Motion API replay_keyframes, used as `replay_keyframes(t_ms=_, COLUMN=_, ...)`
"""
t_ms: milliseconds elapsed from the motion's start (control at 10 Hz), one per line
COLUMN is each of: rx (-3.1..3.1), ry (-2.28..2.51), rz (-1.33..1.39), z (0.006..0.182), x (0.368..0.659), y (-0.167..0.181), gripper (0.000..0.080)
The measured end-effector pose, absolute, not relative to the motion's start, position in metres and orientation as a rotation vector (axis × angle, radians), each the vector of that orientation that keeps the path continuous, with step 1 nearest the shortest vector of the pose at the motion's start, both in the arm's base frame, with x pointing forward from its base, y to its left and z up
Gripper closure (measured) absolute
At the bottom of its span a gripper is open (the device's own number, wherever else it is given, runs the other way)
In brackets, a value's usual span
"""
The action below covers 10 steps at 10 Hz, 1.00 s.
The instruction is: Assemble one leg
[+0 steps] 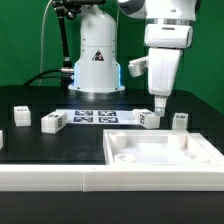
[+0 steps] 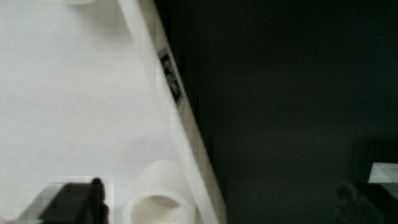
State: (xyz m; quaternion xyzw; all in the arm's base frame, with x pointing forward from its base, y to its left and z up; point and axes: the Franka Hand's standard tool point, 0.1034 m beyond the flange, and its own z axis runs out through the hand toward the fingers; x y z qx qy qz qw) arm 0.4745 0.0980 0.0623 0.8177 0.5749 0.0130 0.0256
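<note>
Several legs, small white blocks with tags, stand on the black table: two at the exterior view's left (image 1: 20, 116) (image 1: 52, 122), one next to the marker board's right end (image 1: 148, 119) and one further right (image 1: 180, 120). My gripper (image 1: 158, 108) hangs open and empty above the far edge of the white panel (image 1: 160, 152), close to the leg by the marker board. In the wrist view my gripper (image 2: 222, 205) has its fingers (image 2: 71, 200) wide apart over the panel's edge (image 2: 89, 110) and a round corner socket (image 2: 157, 205). Part of a leg shows in the wrist view.
The marker board (image 1: 95, 117) lies flat on the table in front of the robot base (image 1: 97, 60). A white rim (image 1: 50, 180) runs along the table's near edge. Part of another white block shows at the far left (image 1: 2, 137).
</note>
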Motion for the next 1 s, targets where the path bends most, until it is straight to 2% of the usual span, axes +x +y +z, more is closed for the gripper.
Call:
replay_keyframes(t_ms=100, rx=2.619, ry=1.645, rz=0.060, z=0.062, x=0.475, y=0.099, gripper=0.0150)
replay_keyframes(t_ms=300, rx=2.888, ry=1.191, rz=0.143, z=0.055, x=0.456, y=0.112, gripper=0.0150)
replay_keyframes(t_ms=600, rx=3.070, ry=0.760, rz=0.150, z=0.052, x=0.454, y=0.121, gripper=0.0150)
replay_keyframes(t_ms=1000, rx=3.160, ry=0.427, rz=0.149, z=0.051, x=0.453, y=0.125, gripper=0.0150)
